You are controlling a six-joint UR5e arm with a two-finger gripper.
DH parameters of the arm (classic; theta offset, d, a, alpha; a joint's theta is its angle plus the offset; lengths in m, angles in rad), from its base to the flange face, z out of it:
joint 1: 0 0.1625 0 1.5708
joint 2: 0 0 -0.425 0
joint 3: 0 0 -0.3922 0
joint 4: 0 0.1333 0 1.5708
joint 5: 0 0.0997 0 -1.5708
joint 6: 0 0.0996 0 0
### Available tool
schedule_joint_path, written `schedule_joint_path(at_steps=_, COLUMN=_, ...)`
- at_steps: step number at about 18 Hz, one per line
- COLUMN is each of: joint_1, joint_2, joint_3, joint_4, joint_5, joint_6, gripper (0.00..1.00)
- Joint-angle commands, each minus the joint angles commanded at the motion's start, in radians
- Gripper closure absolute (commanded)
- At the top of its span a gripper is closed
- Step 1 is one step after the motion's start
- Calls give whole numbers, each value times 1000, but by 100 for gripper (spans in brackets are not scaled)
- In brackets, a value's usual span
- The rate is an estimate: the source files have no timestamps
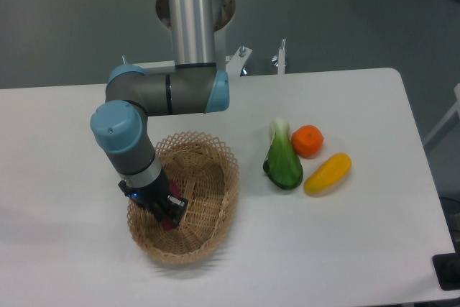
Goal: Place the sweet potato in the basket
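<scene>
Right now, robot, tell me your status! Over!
Gripper low inside the basket, shut on sweet potato. Not let go yet. Nothing blocking; bok choy, orange, squash sit apart.

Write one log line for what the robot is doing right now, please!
stage: placing | pincer: low inside basket, shut on sweet potato | release: not yet | bok choy, orange, yellow squash: on table, right of basket
</scene>
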Motion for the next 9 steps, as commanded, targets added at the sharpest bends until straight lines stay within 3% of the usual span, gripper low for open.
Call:
schedule_joint_path(at_steps=6, joint_1=14, joint_2=44, joint_3=35, joint_4=-2, joint_5=3, joint_6=-18, gripper=0)
schedule_joint_path(at_steps=9, joint_1=57, joint_2=52, joint_3=104, joint_4=-9, joint_5=8, joint_6=-78, gripper=0)
